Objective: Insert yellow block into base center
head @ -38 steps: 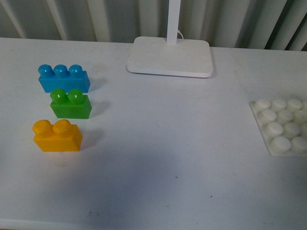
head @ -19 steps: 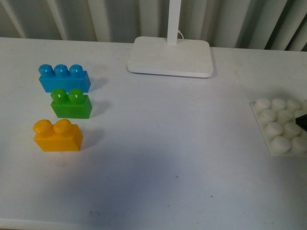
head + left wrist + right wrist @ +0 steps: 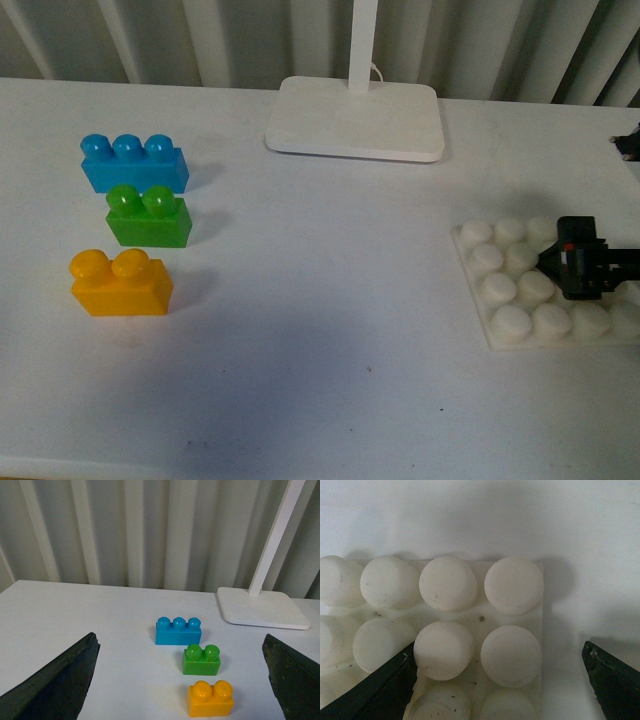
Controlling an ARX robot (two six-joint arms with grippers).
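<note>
The yellow block [image 3: 120,285] stands at the table's left, nearest of a row of three bricks; it also shows between the open fingers of my left gripper [image 3: 179,645], well ahead of them as the yellow block [image 3: 210,699]. The white studded base [image 3: 478,278] lies at the right of the table. My right gripper [image 3: 582,268] is low over its right half, open. In the right wrist view the base [image 3: 480,617] fills the lower left of the frame, and my right gripper [image 3: 498,650] straddles its edge studs with one finger outside the edge.
A green brick [image 3: 148,217] and a blue three-stud brick [image 3: 133,165] stand behind the yellow one. A white lamp foot [image 3: 355,118] with its pole sits at the back centre. Corrugated wall runs behind the table.
The right gripper came in from the right edge over the base. The base now lies further left and nearer the front. The bricks have not moved.
</note>
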